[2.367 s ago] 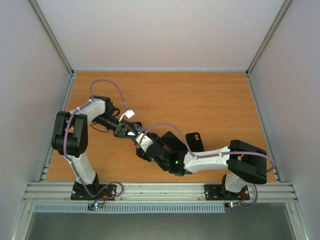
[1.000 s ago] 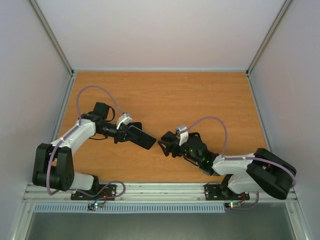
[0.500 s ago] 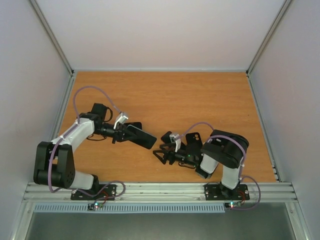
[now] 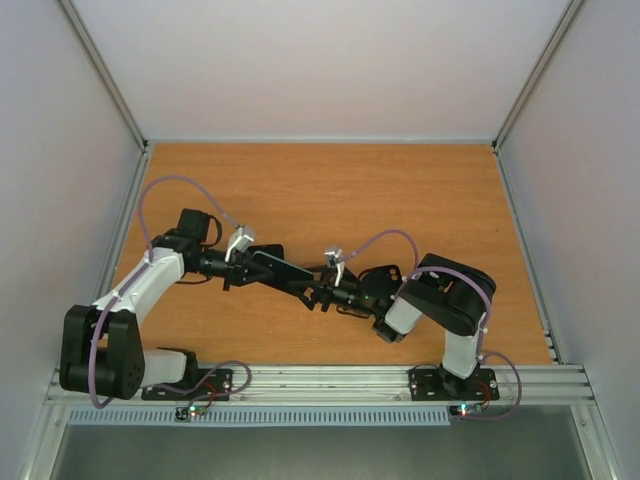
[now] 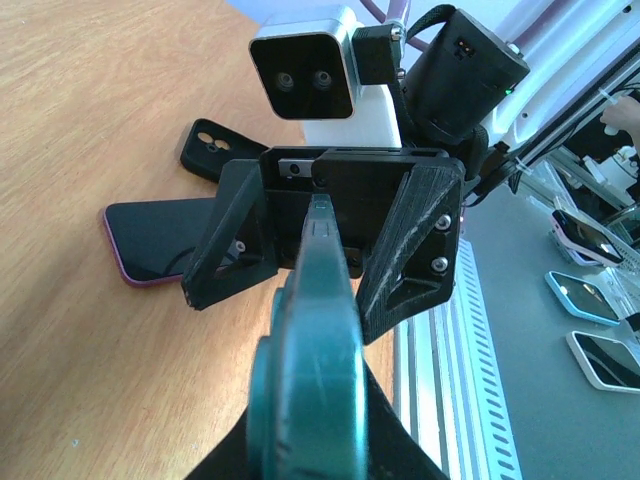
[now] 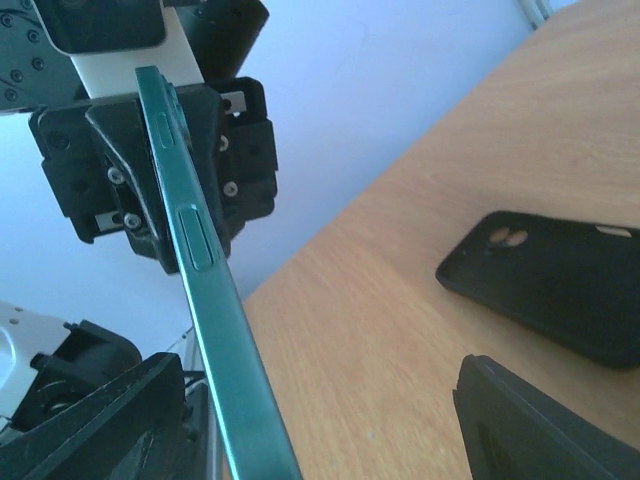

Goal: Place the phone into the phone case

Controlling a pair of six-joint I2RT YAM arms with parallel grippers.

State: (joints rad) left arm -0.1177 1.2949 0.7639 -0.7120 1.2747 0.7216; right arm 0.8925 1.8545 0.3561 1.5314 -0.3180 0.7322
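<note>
Nearest, right jaws spread either side of the phone (image 5: 312, 340). Phone edge-on above the bench (image 4: 400, 190), pinched by left jaws, face seen only from above. Beyond, black case (image 6: 560, 290) flat on bench, hard to pick out from above. Purple-rimmed slab (image 5: 150, 245) near it, left wrist view only.

Phone (image 6: 205, 290) left of phone case (image 6: 560, 280)

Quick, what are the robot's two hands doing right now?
Left gripper: shut on the phone.
Right gripper: open, a finger on either side of the phone, not gripping it.
</note>
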